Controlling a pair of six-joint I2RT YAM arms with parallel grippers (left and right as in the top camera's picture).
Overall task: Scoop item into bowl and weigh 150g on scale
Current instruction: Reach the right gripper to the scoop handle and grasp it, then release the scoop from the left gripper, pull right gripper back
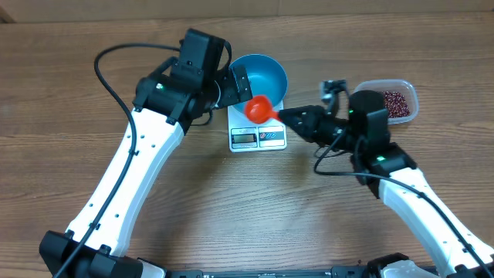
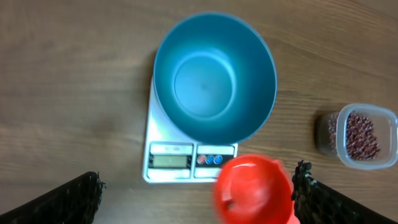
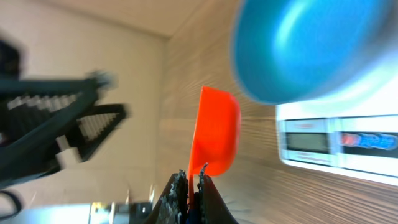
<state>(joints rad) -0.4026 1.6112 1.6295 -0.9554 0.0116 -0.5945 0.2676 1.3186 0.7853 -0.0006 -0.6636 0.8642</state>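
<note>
Overhead. Found bowl seated on the far half of the scale, with the display edge uncovered on the near side. Noted left claw at the scale's far left corner, jaws spread wide and gripping nothing; could not resolve contact with the bowl's rim. Logged right claw just right of the scale, clamped on the handle of a red scoop, its cup hanging over the scale's middle by the bowl's near rim. Located beans in a clear tub well right of the scale.

Left wrist. Looked straight down on scale and bowl. Saw scoop, blurred, over the scale's lower right corner. Saw fingers at the bottom corners, far apart, flanking the scale. Saw beans in tub off to the scale's right.

Right wrist. Saw fingers pinched shut on the thin handle of the scoop, cup turned on edge, just left of scale and bowl.
</note>
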